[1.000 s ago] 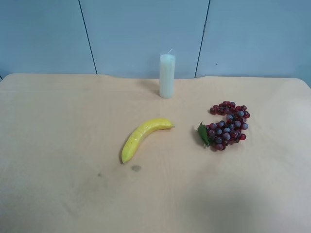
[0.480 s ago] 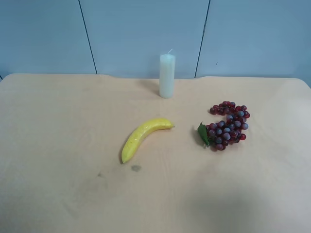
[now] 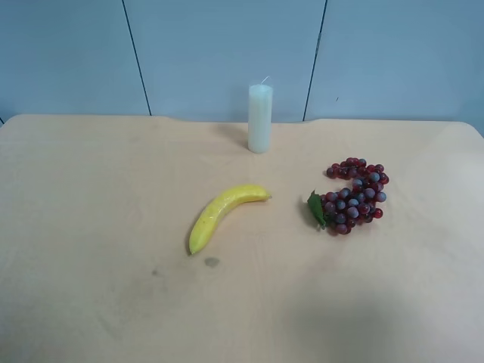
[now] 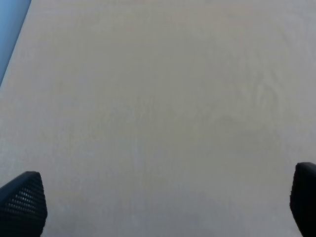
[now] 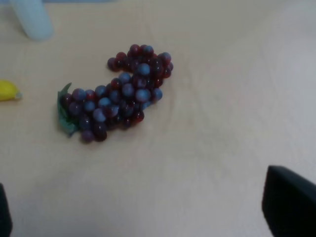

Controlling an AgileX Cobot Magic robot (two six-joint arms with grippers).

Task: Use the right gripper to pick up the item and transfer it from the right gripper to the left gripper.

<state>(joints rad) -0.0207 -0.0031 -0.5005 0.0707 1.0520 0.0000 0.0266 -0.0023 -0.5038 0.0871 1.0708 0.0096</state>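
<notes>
The grapes (image 5: 116, 101) lie on the table (image 5: 222, 123) ahead of my right claw (image 5: 148, 210), apart from it, with their leaf end toward the banana (image 5: 7, 91). My right claw's jaws gape wide, holding nothing. My left claw (image 4: 163, 200) gapes too, over the table.

right gripper (image 5: 145, 217) is hovering with jaws spread wide, dark fingertips (image 5: 289, 205) just peeking in at the frame's edges | bunch of grapes (image 5: 118, 96) is lying on the tan table (image 5: 227, 113), well clear of both jaws, green leaf (image 5: 64, 113) sticking out at one end | yellow banana (image 5: 7, 91) tip is showing near the leaf | white candle (image 5: 32, 19) is standing blurred beyond
</notes>
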